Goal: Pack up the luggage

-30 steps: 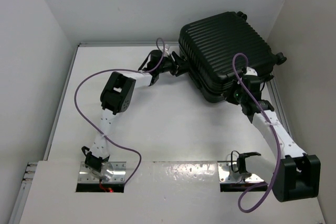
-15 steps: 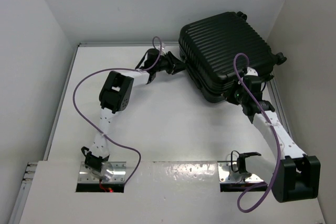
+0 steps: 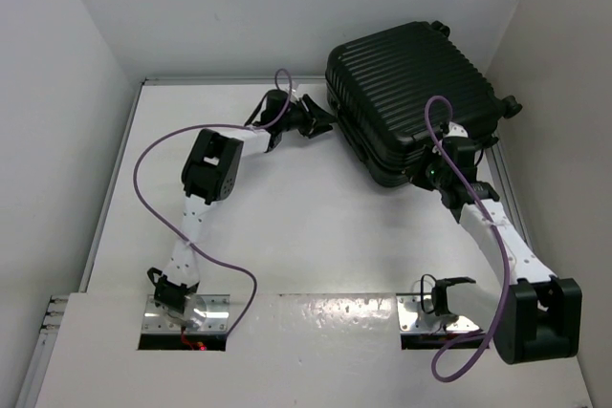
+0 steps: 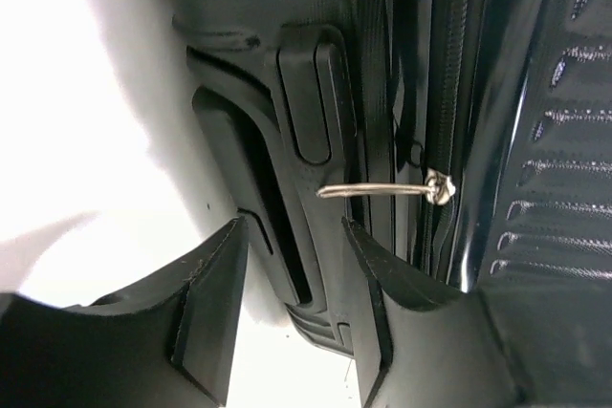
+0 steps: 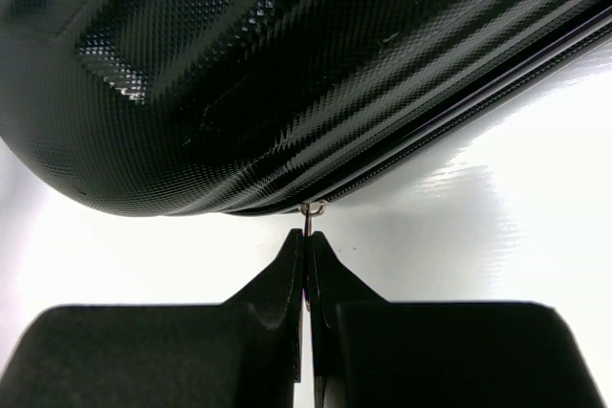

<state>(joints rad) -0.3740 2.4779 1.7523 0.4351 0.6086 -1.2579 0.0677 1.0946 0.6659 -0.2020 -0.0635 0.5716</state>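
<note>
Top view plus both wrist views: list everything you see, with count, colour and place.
luggage: one, black, ribbed shell, closed, far right corner of the table
left zipper pull: one, silver, on the luggage's seam just ahead of the left gripper, not held
right zipper pull: one, silver, on the near seam, pinched by the right gripper
side handle: one, black, on the luggage's left side
wheels: two show, black, luggage's far right edge
table: one, white
cables: two, purple, one along each arm
left gripper: one, black, open, at the luggage's left side
right gripper: one, black, shut, at the luggage's near corner
</note>
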